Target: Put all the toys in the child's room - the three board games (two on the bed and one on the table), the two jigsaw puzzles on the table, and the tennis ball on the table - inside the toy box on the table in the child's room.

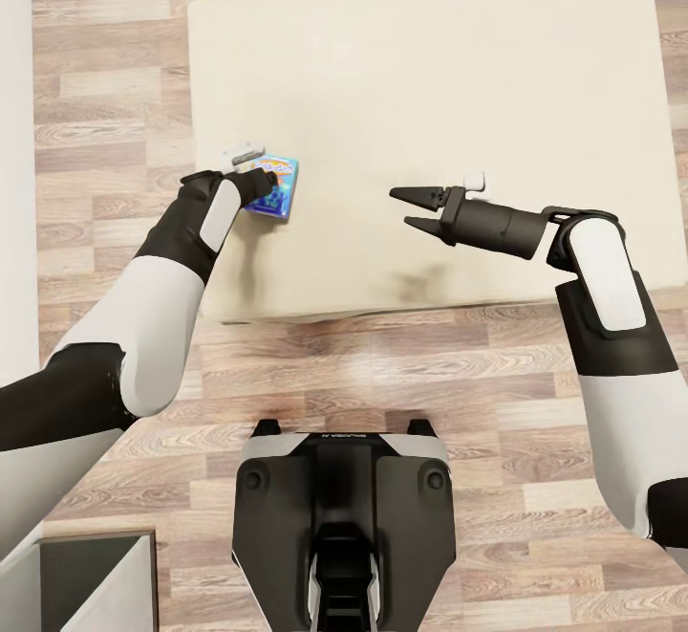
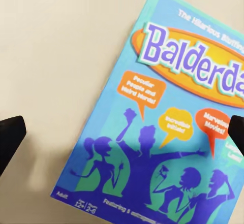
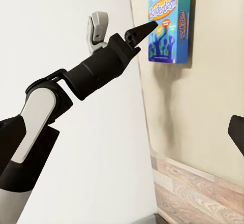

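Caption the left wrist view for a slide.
Open left pincer hovering over the blue board game on the bed.

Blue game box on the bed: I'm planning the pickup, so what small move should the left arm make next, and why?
Probably shift the left gripper right to centre it over the box before lowering. Its fingers stand open, the left one off to the side and the right one over the blue game box, which lies flat on the bed, ungripped.

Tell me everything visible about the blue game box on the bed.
The game box is a flat blue rectangle printed "Balderdash" in purple on an orange oval, with orange speech bubbles and purple silhouette figures. It looks like cardboard, closed, lying face up on the beige bed near its left edge. The left gripper is partly over it; whether they touch is unclear.
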Robot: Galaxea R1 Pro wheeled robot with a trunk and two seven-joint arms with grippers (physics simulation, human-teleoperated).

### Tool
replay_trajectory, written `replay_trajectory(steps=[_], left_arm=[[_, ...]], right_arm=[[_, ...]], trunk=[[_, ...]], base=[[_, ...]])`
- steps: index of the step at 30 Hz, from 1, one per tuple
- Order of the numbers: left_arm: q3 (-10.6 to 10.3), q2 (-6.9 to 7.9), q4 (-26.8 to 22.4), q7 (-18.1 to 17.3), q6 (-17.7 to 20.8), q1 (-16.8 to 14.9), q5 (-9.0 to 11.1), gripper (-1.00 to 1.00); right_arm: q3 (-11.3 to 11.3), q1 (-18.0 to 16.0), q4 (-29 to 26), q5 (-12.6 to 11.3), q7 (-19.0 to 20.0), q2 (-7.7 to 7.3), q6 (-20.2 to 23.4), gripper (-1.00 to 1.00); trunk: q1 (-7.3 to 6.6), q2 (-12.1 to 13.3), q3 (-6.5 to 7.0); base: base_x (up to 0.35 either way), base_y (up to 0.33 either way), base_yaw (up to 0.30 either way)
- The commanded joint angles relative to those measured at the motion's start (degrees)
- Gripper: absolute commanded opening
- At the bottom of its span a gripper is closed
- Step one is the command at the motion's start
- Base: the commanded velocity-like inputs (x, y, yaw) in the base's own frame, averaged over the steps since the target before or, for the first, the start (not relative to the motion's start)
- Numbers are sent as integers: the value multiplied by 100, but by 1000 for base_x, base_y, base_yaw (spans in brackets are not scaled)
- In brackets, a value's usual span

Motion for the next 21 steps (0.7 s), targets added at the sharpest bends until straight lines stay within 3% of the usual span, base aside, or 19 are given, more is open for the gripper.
replay_trajectory(steps=[1, 11, 21], left_arm=[[16, -5, -9, 41, 22, -1, 61, 100], [10, -44, -11, 62, 32, -1, 61, 100], [7, -97, -11, 63, 32, -1, 61, 100]], right_arm=[[5, -3, 1, 28, 27, -4, 10, 100], [5, -3, 13, 35, -66, -3, 4, 100], [5, -3, 13, 27, -197, 4, 23, 100]], trunk=[[4, -9, -6], [4, -9, -6], [4, -9, -6]], base=[[0, 0, 0], [6, 0, 0], [117, -38, 0]])
